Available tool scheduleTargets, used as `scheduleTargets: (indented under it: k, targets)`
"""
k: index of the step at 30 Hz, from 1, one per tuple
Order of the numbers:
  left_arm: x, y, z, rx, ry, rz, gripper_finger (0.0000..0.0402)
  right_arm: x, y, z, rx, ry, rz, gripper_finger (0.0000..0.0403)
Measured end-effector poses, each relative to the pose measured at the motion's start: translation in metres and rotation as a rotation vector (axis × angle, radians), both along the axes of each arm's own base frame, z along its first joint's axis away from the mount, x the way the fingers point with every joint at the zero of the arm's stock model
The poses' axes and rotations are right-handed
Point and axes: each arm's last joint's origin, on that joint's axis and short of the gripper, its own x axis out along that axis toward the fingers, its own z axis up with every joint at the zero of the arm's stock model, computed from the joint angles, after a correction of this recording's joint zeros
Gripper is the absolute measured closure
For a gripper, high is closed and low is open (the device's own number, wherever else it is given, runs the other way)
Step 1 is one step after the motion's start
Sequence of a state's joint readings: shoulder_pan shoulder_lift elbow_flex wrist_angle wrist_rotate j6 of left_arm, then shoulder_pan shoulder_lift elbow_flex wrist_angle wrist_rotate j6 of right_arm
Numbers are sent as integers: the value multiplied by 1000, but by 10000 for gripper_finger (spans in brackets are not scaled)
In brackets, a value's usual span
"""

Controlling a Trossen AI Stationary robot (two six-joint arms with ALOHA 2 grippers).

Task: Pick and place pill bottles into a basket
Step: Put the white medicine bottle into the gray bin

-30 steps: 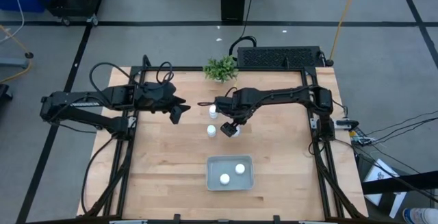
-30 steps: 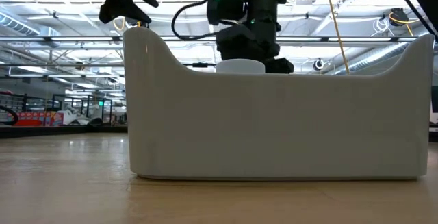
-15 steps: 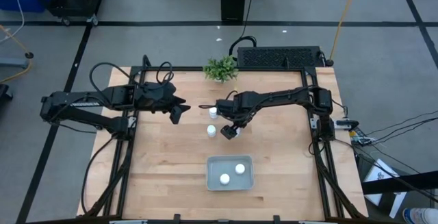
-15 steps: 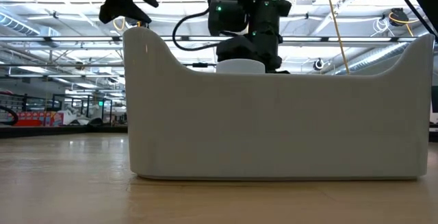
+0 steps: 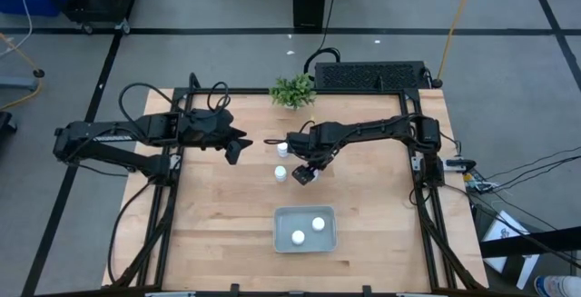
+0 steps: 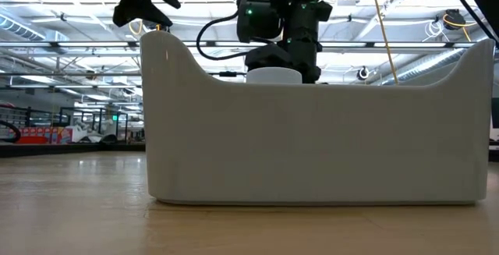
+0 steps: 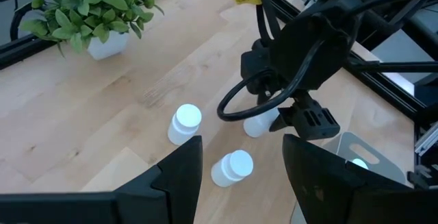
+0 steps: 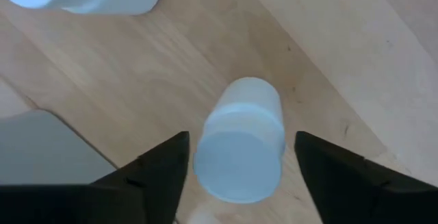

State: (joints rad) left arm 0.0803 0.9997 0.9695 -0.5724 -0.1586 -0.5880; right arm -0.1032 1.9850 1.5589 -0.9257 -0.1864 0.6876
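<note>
The pale basket (image 5: pixel 305 229) holds two white pill bottles (image 5: pixel 319 223) (image 5: pixel 298 237). Three more bottles stand upright on the wooden table: one (image 5: pixel 282 147), one (image 5: pixel 280 173), and one (image 8: pixel 239 142) between the fingers of my right gripper (image 5: pixel 304 173). That gripper is open and points down, with a finger on either side of the bottle's cap and a narrow gap at each. My left gripper (image 5: pixel 234 148) is open and empty, held above the table to the left of the bottles; its wrist view shows all three of them (image 7: pixel 231 167).
A small green plant (image 5: pixel 292 90) stands at the table's far edge. The basket's wall (image 6: pixel 312 130) fills the low view. One corner of the basket (image 8: pixel 41 155) lies close to my right gripper. Bare wood lies left and right of the basket.
My right gripper has come down over the bottle. The bottles have stayed in place.
</note>
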Motion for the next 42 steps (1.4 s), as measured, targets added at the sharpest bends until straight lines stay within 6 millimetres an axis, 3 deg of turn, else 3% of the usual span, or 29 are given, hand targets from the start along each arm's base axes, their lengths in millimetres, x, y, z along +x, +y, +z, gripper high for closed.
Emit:
scheduleTargets:
  k: [8,15,22,27,33,42]
  targets:
    - [0,0,0,1,0,1,192,-1,0,0,0,7,13,232]
    - [0,0,0,10,1,14,192,-7,2,7,2,32,22,241]
    - [0,0,0,10,2,14,192,-21,9,50,-15,-82,12,246]
    - [0,0,0,9,1,15,192,-36,28,85,-39,-187,41,247]
    - [0,1,0,14,2,21,192,-54,64,114,-77,-286,228,247]
    - [0,1,0,18,4,19,192,-64,111,118,-45,-302,322,249]
